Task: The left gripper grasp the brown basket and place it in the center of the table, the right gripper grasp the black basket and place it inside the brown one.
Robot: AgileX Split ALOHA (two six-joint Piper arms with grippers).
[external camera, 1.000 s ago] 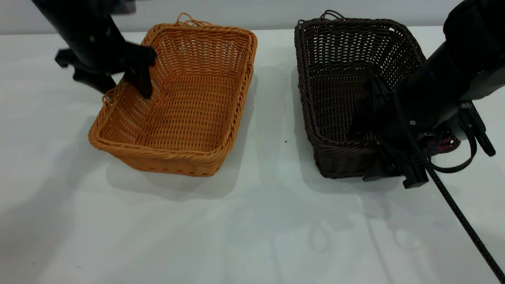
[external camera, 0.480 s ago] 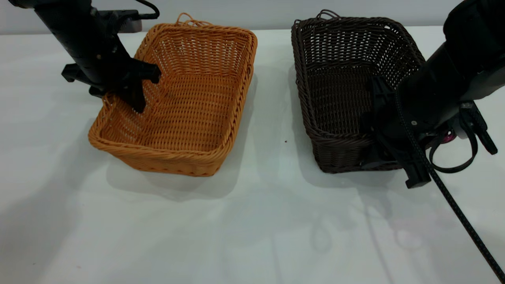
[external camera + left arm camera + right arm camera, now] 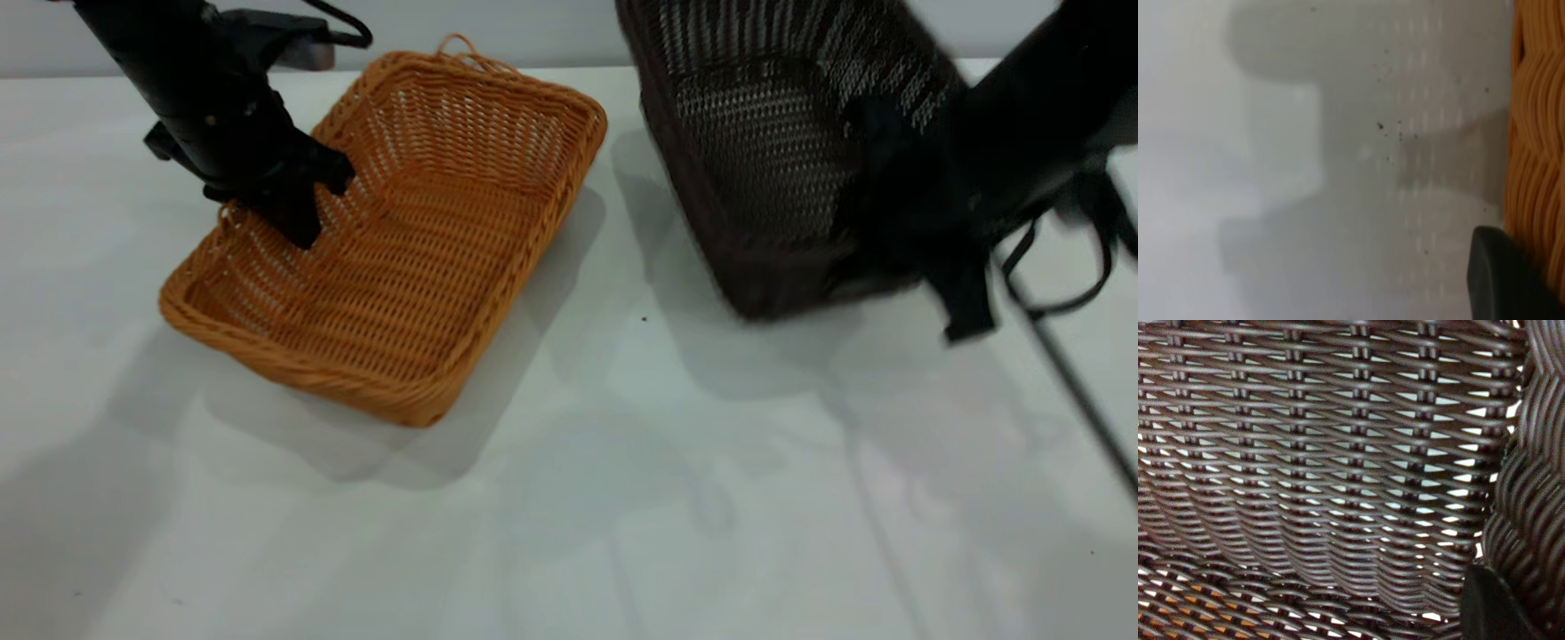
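Note:
The brown basket point(image 3: 418, 240) lies on the table point(image 3: 578, 498) at the left, turned at an angle. My left gripper point(image 3: 283, 206) is shut on its left side rim; the left wrist view shows the orange braided rim point(image 3: 1538, 133) beside one black finger point(image 3: 1498, 280). The black basket point(image 3: 765, 151) hangs tilted above the table at the right, motion-blurred. My right gripper point(image 3: 898, 222) is shut on its right rim; the right wrist view shows the dark weave point(image 3: 1325, 467) filling the picture, with one finger point(image 3: 1491, 607) against the braided rim.
A black cable point(image 3: 1076, 391) trails from the right arm down across the table's right side. A dark device point(image 3: 284, 36) is mounted on the left arm. Bare tabletop stretches across the front.
The right gripper has lifted the black basket off the table and tipped it upward. The left gripper has rotated the brown basket, its far end swinging right.

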